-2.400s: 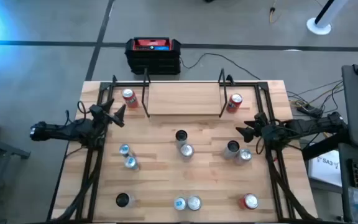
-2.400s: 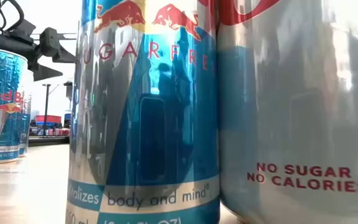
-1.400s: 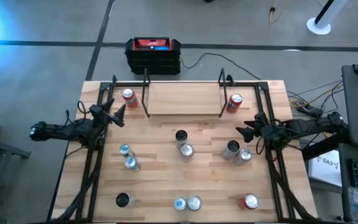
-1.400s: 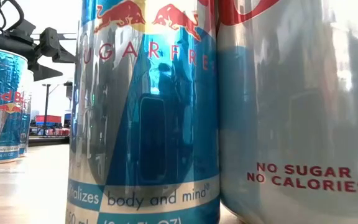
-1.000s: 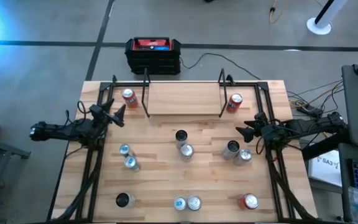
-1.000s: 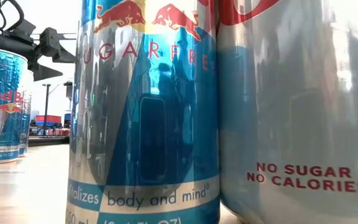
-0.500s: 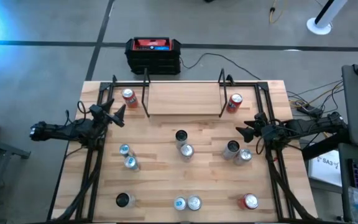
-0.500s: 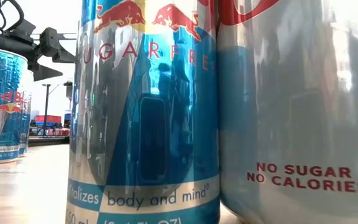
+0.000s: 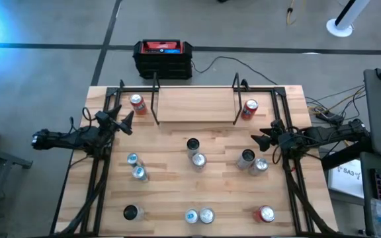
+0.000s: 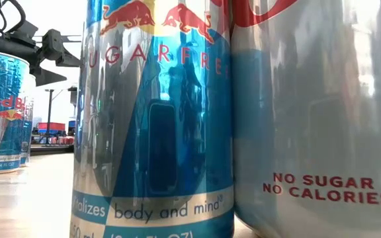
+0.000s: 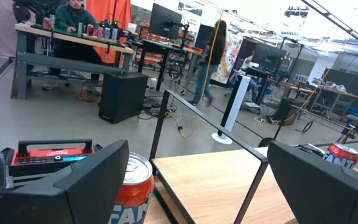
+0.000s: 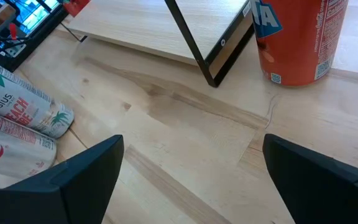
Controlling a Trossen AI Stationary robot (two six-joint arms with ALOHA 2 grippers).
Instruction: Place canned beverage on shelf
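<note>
From above, my left hand (image 9: 126, 121) sits spread and empty at centre left, my right hand (image 9: 259, 141) spread and empty at centre right, with the shelf (image 9: 195, 104) at upper centre of the surface (image 9: 177, 192). Orange cans (image 9: 136, 103) stand beside each shelf end. The low view fills with a blue can (image 10: 152, 119).

In the low view two tall cans (image 10: 154, 119) stand so close that they fill the picture, hiding most of the worktop (image 10: 25, 205) and all of the shelf. Their tops and bases are cut off. From above, the can labels are too small to read. The orange can (image 12: 297, 40) in the right wrist view loses its top.
</note>
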